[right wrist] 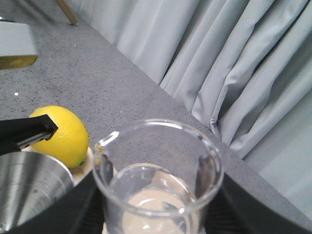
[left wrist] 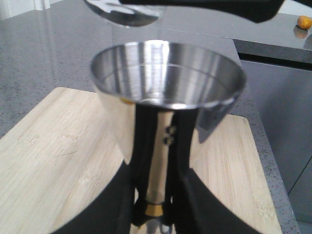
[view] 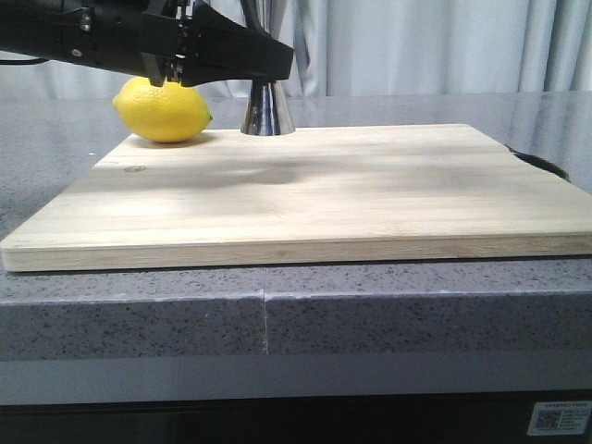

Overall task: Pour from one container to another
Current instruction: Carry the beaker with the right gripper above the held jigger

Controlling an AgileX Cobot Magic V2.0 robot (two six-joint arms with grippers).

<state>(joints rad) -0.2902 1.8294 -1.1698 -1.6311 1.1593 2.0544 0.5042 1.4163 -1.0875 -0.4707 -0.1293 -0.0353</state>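
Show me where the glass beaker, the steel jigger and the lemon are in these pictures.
glass beaker (right wrist: 158,195), right wrist view, on its clear inner wall below the rim.
steel jigger (left wrist: 168,73), left wrist view, on the inside of its upper cup.
lemon (view: 159,113), front view, on the middle of its yellow skin.

1. The hourglass-shaped steel jigger (left wrist: 168,78) is mirror-bright silver, with a thin gold band at its waist.
2. The oval lemon (view: 162,109) is plain vivid yellow.
3. The rectangular wooden cutting board (view: 305,190) is pale tan with fine straight grain.
4. The stone surface (view: 388,310) is grey, speckled.
5. The small cylindrical glass beaker (right wrist: 158,180) is colourless and clear.
6. The pleated curtains (right wrist: 234,63) are pale grey.
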